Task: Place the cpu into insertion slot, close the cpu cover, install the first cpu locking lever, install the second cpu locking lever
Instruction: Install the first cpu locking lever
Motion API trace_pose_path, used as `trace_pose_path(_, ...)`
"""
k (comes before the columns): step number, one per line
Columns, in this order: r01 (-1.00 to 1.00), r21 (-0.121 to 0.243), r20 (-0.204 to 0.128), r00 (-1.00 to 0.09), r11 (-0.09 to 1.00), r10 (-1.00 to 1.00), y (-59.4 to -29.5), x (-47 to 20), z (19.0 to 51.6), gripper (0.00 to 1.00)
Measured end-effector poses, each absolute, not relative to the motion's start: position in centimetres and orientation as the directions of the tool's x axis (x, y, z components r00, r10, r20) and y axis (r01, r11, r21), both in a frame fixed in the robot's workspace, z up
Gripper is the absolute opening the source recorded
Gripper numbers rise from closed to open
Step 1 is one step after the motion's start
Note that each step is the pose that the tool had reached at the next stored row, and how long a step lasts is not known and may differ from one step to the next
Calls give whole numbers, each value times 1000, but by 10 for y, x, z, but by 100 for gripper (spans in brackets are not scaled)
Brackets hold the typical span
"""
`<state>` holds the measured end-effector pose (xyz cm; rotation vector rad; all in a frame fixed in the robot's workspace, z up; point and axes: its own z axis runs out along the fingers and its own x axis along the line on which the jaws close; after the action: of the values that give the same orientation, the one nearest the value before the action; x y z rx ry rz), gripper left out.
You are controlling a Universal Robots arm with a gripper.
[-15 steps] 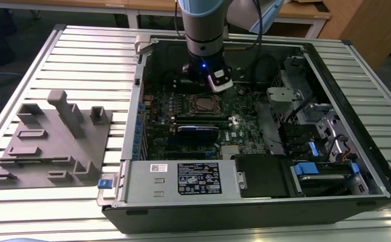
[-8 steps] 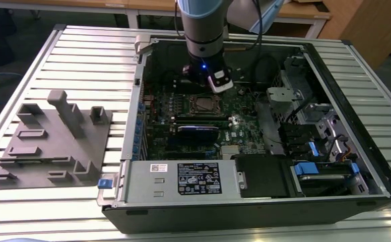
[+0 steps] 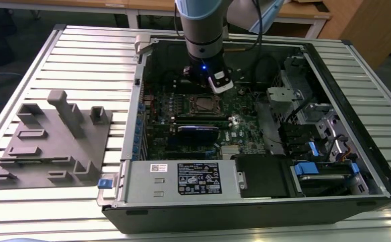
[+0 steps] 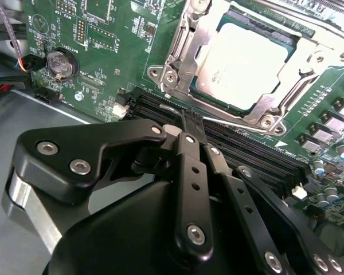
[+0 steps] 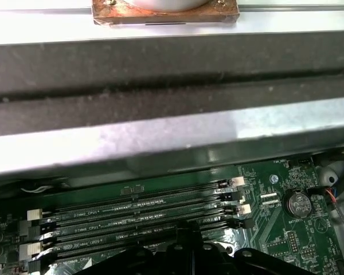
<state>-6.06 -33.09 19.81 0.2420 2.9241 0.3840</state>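
Now | cpu (image 4: pixel 243 60) sits in slot (image 3: pixel 204 106), cover (image 4: pixel 186 54) around it | gripper (image 4: pixel 189 123) over memory slots (image 4: pixel 241 143), jaws pinched together, nothing visible between | cpu likely light, stiff, fragile: grip edges only

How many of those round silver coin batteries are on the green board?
1. The coin battery sits near the edge of the green board, past the ends of the memory slots. More may be hidden.
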Motion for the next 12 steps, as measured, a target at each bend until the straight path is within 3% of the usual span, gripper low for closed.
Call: trace_pose_path(12,190,270,-158,-958,944,238,-331,-63,198,11)
